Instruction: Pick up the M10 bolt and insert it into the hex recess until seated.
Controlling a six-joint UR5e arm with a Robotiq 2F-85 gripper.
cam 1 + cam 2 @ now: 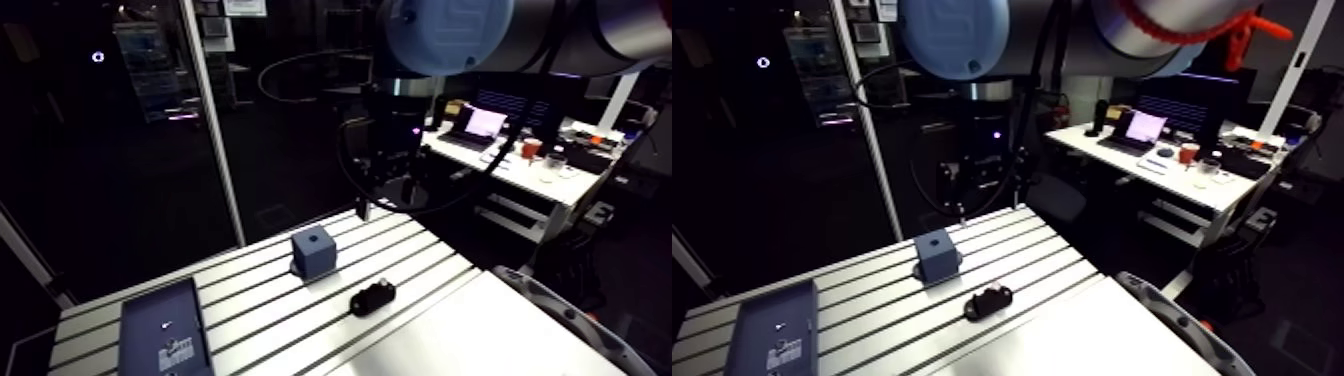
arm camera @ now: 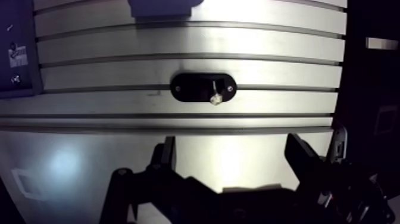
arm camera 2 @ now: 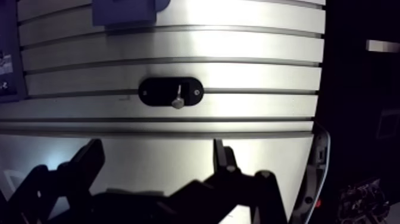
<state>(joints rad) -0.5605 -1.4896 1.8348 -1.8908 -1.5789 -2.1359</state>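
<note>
Our gripper (image 2: 232, 144) hangs wide open and empty above the surface (image 2: 107, 71). The M10 bolt (image 2: 215, 94) rests on a black holder (image 2: 190, 87) ahead of it; we should centre over its shank before descending.

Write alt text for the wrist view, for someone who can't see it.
A small bolt rests on a black oval holder on the slotted table, ahead of the robot's open, empty pincer. A blue block sits beyond the holder, and a dark tray lies off to one side.
</note>
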